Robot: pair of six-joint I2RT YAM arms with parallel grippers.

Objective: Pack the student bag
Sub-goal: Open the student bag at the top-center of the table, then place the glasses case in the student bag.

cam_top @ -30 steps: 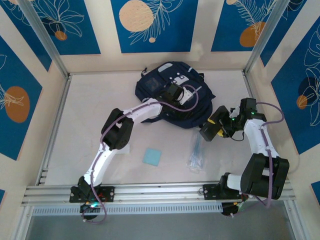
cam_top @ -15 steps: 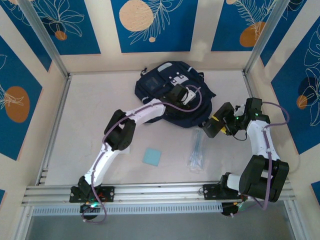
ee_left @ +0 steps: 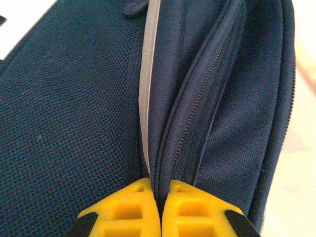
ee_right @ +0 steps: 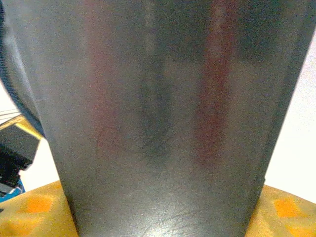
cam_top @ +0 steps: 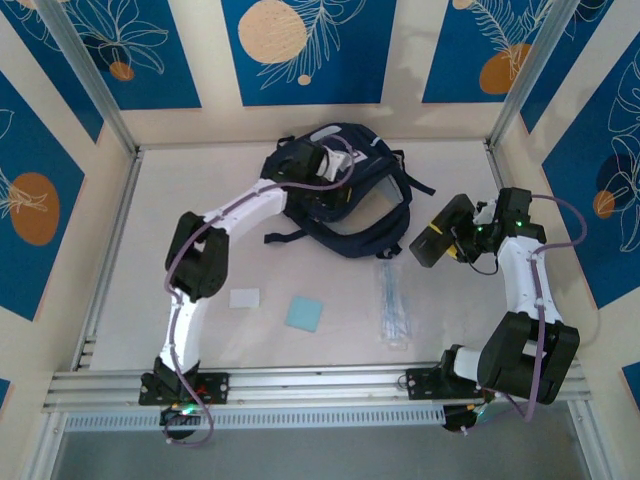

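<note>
**Bag-opening stage of packing, table (cam_top: 150, 220) read from 9 o'clock to 3 o'clock.** The left arm rises from its base at 7 o'clock, folds at a raised elbow near 9 o'clock, and reaches long toward 12 o'clock. There the left gripper (cam_top: 335, 162) rests on the far upper part of the student bag (cam_top: 350, 215), which lies from 12 to 1 o'clock with its straps trailing toward the centre. In the left wrist view the left gripper (ee_left: 160, 210) has its yellow fingers (ee_left: 126, 215) pressed together, pinching a ridge of the student bag (ee_left: 59, 123) beside a grey stripe (ee_left: 146, 94). The zip (ee_left: 197, 108) is open, its toothed edge bare at the right. Around 6 o'clock lie a white card (cam_top: 244, 297), a light blue square (cam_top: 305, 313) and a clear packet (cam_top: 393, 303), all apart from the bag. At 3 o'clock the right arm is folded back on itself. The right gripper (cam_top: 452, 240) clamps a dark grey flat item (cam_top: 437, 228) just beside the bag's right edge. In the right wrist view the item (ee_right: 158, 98) spans the gap of the right gripper (ee_right: 158, 217). The step in hand is probably parting the compartment. The next move calls for the left arm to draw the mouth wider open, then for the right arm to present its item edge-first.
</note>
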